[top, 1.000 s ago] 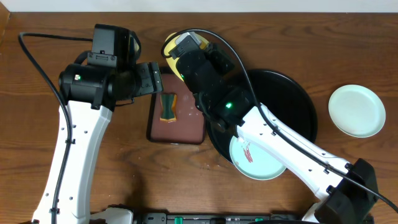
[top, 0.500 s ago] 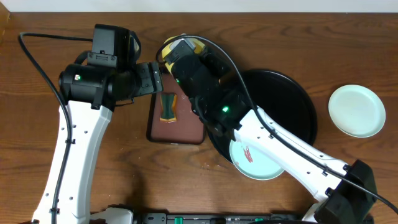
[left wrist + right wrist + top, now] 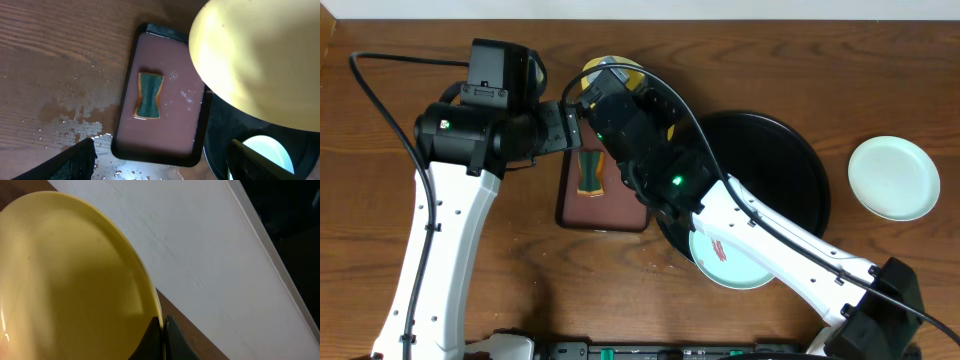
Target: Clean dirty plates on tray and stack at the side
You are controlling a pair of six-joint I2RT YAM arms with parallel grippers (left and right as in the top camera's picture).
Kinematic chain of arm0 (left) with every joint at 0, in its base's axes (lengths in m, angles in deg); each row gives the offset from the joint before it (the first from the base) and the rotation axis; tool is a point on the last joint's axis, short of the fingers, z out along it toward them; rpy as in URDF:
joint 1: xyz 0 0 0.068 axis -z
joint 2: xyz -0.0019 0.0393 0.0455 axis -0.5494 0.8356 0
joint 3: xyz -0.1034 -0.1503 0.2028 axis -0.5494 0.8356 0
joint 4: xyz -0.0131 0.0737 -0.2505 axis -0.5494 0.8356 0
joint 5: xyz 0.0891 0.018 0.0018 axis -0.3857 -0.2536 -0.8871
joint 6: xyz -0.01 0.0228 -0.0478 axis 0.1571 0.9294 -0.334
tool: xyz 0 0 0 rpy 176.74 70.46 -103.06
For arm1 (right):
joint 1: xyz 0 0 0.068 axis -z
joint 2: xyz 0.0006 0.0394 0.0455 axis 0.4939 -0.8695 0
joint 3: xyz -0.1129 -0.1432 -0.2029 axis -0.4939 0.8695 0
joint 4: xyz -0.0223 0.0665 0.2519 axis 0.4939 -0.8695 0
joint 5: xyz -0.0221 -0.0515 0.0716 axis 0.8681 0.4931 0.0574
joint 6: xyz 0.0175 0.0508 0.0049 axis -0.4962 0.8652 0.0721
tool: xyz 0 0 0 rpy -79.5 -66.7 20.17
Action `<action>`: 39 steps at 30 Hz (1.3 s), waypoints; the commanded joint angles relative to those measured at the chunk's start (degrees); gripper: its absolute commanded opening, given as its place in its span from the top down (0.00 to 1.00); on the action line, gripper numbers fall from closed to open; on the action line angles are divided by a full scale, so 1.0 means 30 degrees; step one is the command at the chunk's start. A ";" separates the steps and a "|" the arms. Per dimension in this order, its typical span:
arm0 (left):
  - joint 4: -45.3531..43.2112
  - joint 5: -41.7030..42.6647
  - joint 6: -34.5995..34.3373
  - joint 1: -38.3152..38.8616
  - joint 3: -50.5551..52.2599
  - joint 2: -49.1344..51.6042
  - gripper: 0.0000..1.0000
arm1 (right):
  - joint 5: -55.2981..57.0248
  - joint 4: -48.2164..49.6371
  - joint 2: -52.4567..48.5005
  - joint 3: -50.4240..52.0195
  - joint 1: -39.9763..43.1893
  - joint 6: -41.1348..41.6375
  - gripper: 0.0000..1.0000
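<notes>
Though still in the right jaws' pinch, yellow plate (image 3: 260, 60) farther left now; left jaws wide apart, empty.

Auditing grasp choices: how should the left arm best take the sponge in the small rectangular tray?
Grip the sponge across its pinched-in waist, coming straight down. It lies flat in the rectangular tray with room all round, so the jaws should fit either side.

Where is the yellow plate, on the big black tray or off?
Off: the right end effector pinches the yellow plate outside the tray.
</notes>
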 commanded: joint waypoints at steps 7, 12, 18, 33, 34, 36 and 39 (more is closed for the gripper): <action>0.0000 -0.0328 0.0051 -0.0153 -0.0175 -0.0131 0.16 | 0.0481 -0.0248 -0.0073 -0.0313 0.0000 0.1515 0.99; 0.0000 -0.0328 0.0051 -0.0153 -0.0175 -0.0131 0.16 | 0.0255 -0.2470 -0.0066 -0.0321 0.0517 0.5421 0.99; 0.0000 -0.0328 0.0044 -0.0153 -0.0175 -0.0131 0.16 | -0.2477 -0.3687 -0.0066 -0.0321 0.1523 0.6805 0.99; 0.0000 -0.0328 0.0051 -0.0153 -0.0175 -0.0131 0.16 | 0.1530 -0.0517 -0.0087 -0.0321 0.0838 -0.0678 0.99; 0.0000 -0.0328 0.0044 -0.0153 -0.0175 -0.0131 0.16 | 0.1559 -0.0415 -0.0087 -0.0321 0.0750 -0.0976 0.99; 0.0000 -0.0328 0.0051 -0.0153 -0.0175 -0.0131 0.16 | 0.1632 -0.0095 -0.0087 -0.0321 0.0430 -0.1603 0.99; 0.0000 -0.0328 0.0044 -0.0153 -0.0175 -0.0131 0.15 | 0.1632 0.0168 -0.0087 -0.0321 0.0335 -0.1807 0.99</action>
